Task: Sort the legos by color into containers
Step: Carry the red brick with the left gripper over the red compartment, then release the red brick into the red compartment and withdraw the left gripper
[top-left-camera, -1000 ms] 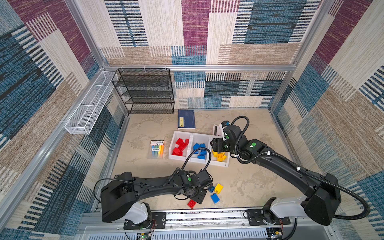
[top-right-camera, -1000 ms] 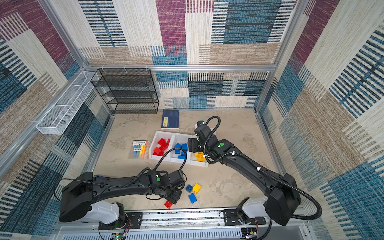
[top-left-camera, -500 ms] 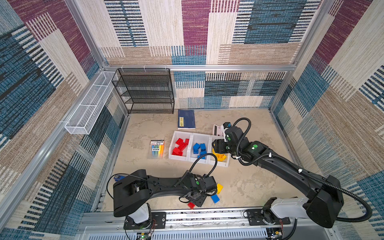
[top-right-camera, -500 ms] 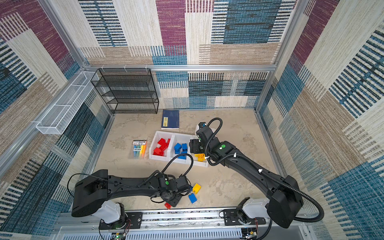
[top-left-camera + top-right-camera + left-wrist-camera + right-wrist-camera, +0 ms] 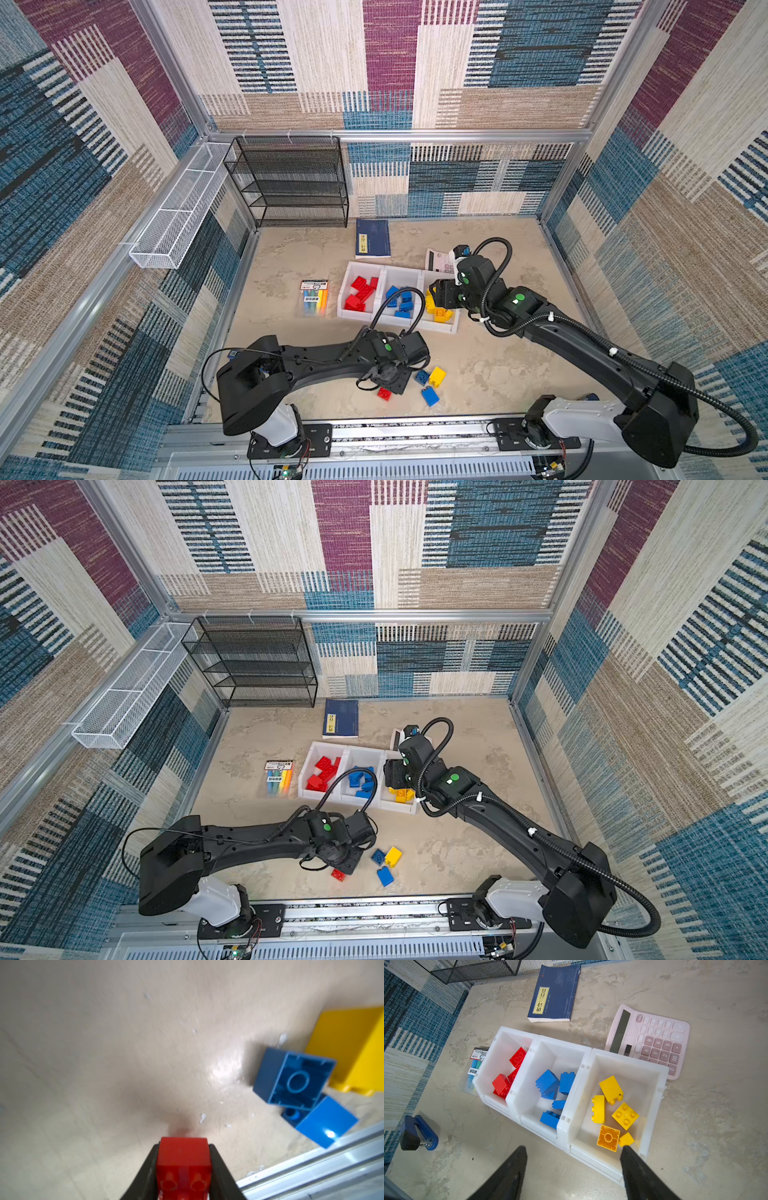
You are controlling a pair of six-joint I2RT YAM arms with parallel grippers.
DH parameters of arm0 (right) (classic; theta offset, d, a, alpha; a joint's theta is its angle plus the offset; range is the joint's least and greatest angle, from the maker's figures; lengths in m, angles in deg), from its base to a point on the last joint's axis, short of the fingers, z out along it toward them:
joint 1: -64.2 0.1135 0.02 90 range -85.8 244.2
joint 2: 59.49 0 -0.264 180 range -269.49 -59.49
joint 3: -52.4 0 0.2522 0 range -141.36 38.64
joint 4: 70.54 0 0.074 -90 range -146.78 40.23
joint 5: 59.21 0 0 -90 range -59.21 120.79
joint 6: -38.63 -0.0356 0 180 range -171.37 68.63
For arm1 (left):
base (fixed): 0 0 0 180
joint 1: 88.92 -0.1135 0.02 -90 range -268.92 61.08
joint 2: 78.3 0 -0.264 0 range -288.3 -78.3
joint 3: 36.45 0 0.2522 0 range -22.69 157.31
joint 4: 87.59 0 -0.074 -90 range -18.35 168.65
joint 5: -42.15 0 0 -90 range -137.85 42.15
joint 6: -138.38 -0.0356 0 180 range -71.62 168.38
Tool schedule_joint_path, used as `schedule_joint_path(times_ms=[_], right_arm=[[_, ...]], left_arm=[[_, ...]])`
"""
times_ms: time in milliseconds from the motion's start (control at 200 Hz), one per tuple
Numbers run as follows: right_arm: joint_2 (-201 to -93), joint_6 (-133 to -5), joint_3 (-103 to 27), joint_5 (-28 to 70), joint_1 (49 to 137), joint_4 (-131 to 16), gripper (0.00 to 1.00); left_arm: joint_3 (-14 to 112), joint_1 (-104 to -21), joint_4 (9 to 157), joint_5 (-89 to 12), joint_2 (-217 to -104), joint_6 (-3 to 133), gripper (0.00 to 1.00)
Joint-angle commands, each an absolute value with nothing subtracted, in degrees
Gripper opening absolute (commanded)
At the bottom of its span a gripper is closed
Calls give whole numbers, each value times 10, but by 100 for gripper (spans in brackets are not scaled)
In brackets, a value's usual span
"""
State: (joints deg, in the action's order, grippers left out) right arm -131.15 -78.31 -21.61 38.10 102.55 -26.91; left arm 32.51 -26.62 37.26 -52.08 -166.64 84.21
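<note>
My left gripper (image 5: 184, 1146) is shut on a small red lego (image 5: 183, 1154), low over the table near the front rail; both top views show that lego (image 5: 384, 393) (image 5: 338, 875) under the left wrist. Beside it lie loose legos: a dark blue one upside down (image 5: 295, 1078), a brighter blue one (image 5: 324, 1124) and a yellow one (image 5: 353, 1047). The three white containers (image 5: 588, 1051) hold red (image 5: 518, 1057), blue (image 5: 548, 1081) and yellow legos (image 5: 611, 1088). My right gripper (image 5: 573, 1149) hangs open and empty above the front wall of the yellow container (image 5: 440, 328).
A marker pack (image 5: 314, 297) lies left of the containers. A blue book (image 5: 372, 238) and a pink calculator (image 5: 652, 1041) lie behind them, and a blue stapler (image 5: 418, 1133) lies front left. Black mesh rack (image 5: 291, 183) and white wire basket (image 5: 178, 212) stand at the back left.
My left gripper has closed on the red lego, which has shifted slightly away from the front rail. The right arm has hardly moved.
</note>
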Motion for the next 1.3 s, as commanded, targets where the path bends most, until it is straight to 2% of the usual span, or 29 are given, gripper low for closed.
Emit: schedule_joint_path(times_ms=[0,200,421,541,861,1097,1297], right_arm=[[-1303,-788,-215,391,1024,-271,73],[-1295,-789,-212,392,1023,-269,73],[-1288,-795,-204,383,1023,-269,72],[-1282,-799,-197,379,1023,-268,72],[-1266,-804,-181,382,1022,-265,72],[-1266,-802,-180,379,1023,-260,72],[-1265,-805,-177,380,1022,-254,74]], left_arm=[[359,-322,346,-537,-1635,797,34],[437,-461,352,-544,-1610,730,34],[498,-593,370,-520,-1668,700,34],[523,-636,388,-500,-1708,689,34],[604,-662,378,-481,-1804,663,35],[616,-666,376,-478,-1822,680,57],[600,-665,375,-482,-1792,697,61]])
